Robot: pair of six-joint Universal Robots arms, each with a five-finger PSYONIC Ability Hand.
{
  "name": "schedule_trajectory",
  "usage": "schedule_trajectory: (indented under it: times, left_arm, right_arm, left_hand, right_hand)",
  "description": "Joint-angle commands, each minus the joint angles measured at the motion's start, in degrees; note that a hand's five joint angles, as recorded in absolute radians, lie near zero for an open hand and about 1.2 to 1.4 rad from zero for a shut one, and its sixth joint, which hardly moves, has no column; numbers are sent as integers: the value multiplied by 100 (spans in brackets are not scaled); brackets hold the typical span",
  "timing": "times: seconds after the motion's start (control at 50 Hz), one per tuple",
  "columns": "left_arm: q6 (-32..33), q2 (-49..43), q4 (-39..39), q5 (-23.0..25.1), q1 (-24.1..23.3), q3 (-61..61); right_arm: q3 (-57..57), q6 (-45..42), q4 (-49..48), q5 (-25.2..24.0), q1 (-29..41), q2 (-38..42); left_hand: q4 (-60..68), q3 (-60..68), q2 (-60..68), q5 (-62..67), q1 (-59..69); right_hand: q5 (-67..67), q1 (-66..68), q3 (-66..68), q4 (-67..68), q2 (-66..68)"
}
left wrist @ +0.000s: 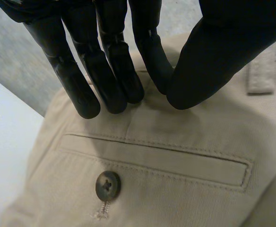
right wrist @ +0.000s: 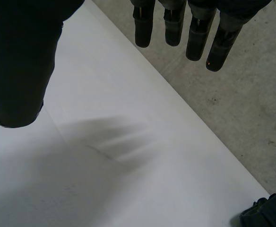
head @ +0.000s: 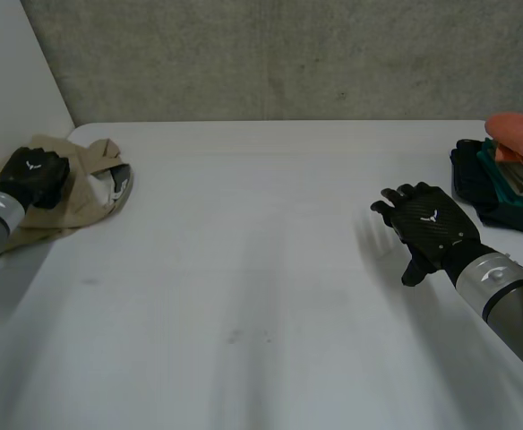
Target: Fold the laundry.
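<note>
Beige trousers (head: 82,193) lie crumpled at the far left corner of the white table (head: 261,287). The left hand (head: 34,175) rests on them; its fingers (left wrist: 114,90), pressed together, meet the thumb (left wrist: 209,71) and pinch the cloth just above the buttoned back pocket (left wrist: 176,163). The right hand (head: 432,228) hovers over bare table, well apart from the trousers, fingers (right wrist: 194,38) straight and slightly spread. A stack of folded clothes (head: 512,170) sits at the table's right edge.
</note>
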Motion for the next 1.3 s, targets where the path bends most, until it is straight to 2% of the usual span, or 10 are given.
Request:
schedule_trajectory:
  times: [0.02,0.24,0.3,0.32,0.56,0.68,0.78,0.84,1.08,1.3]
  left_arm:
    - [-223,80,1022,-249,-356,-307]
    - [-1120,853,1260,-529,-743,-466]
    - [-1076,739,1234,-600,-726,-405]
    - [-1050,713,1216,-600,-726,-396]
    - [-198,-227,821,-627,-207,140]
    - [5,-825,531,-627,-181,773]
    - [14,-729,522,-653,-224,730]
    - [-21,-326,592,-679,-356,423]
    - [-1180,1625,847,-820,-1867,-1071]
    - [-1885,1935,944,-969,-4354,-1811]
  right_arm:
    - [-3,14,-8,32,0,-10]
    - [-21,14,-8,24,-35,-19]
    - [-21,14,-8,23,-79,-19]
    - [-21,14,-8,23,-79,-19]
    - [-82,14,-8,15,-79,-10]
    - [-91,14,-34,23,-70,69]
    - [-108,14,-70,32,-79,96]
    - [-100,14,-70,32,-79,96]
    - [-100,23,-70,111,-193,69]
    - [-337,251,-70,1025,-492,-63]
  left_hand:
    - [1247,1408,1239,1400,1281]
    - [1247,1408,1239,1400,1281]
    - [-4912,-4751,-4920,-4759,-4877]
    - [-5157,-4996,-5166,-5005,-5123]
    - [-5244,-5083,-5252,-5091,-5210]
    - [-4407,-4246,-4415,-4254,-4373]
    - [784,945,776,937,819]
    - [1247,1408,1239,1400,1281]
    - [1247,1408,1239,1400,1281]
    - [1247,1408,1239,1400,1281]
  right_hand:
    - [-382,-230,-206,-371,-275]
    - [-382,-230,-206,-371,-275]
    - [-382,-230,-206,-371,-275]
    - [-382,-230,-206,-371,-275]
    - [-382,-230,-206,-371,-275]
    - [-382,-230,-206,-371,-275]
    - [-382,-230,-206,-371,-275]
    - [-382,-230,-206,-371,-275]
    - [-382,-230,-206,-371,-275]
    - [-382,-230,-206,-371,-275]
